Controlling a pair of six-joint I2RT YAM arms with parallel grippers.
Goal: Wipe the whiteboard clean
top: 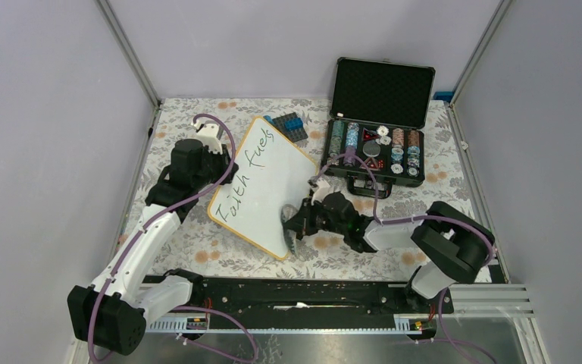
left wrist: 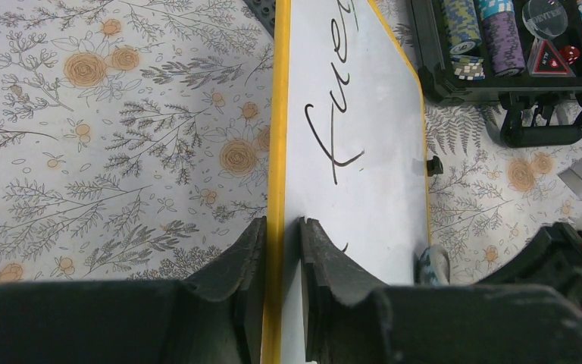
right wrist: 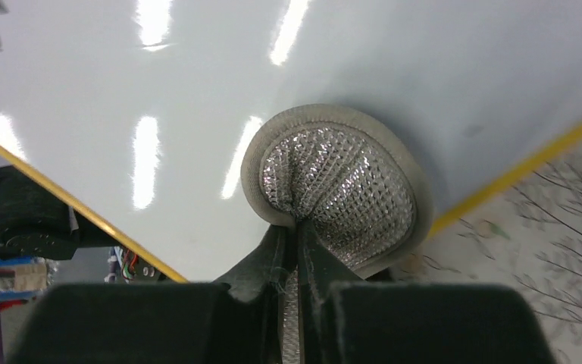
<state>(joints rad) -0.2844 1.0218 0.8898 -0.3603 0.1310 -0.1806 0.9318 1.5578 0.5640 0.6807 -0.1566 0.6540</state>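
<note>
Top external view has the whiteboard [top: 276,189] sitting askew in the middle of the flowered tablecloth [top: 197,250], between the two arms, with "Faith fuels" in black handwriting [top: 236,199] running up its left side. The board is tipped up off the cloth. From the left wrist, the left claw [left wrist: 282,226] is closed down on the board's yellow rim, one finger on the written face and the other on the outer side of the edge. From the right wrist, the right claw [right wrist: 294,231] is pinched tight on a round pad [right wrist: 341,178], silver mesh with a grey border. The pad's face is pressed against a bare patch of the board near its yellow edge, at the corner nearest the right arm and away from the writing. Behind the board, on the far right of the table, a black case [top: 383,92] stands open, with rows of chips [top: 348,136] in its tray.
</note>
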